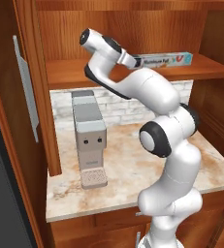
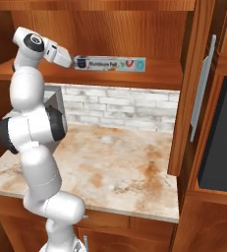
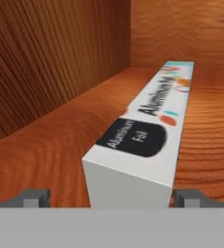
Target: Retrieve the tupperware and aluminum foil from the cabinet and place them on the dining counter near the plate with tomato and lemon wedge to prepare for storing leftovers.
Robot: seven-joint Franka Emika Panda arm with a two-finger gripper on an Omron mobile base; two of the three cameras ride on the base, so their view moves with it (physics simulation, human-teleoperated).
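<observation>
The aluminum foil [image 1: 167,60] [image 2: 112,64] is a long narrow box with a white printed label. It lies flat on the upper shelf of the reddish-brown cabinet [image 1: 74,72] [image 2: 159,74]. My gripper [image 1: 135,61] [image 2: 71,61] [image 3: 112,197] has reached into the shelf and is open. In the hand view its two fingertips [image 3: 36,197] stand either side of the near end of the aluminum foil [image 3: 152,126], with a gap on each side. The tupperware, plate, tomato, lemon wedge and dining counter are out of view.
A tall grey coffee machine [image 1: 89,135] stands on the marble-look worktop [image 1: 128,164] [image 2: 115,162] below the shelf, against a white brick backsplash [image 2: 115,106]. Cabinet doors with long grey handles [image 1: 26,87] [image 2: 203,88] stand open at both sides. The shelf's wooden back wall [image 3: 45,63] runs close beside the box.
</observation>
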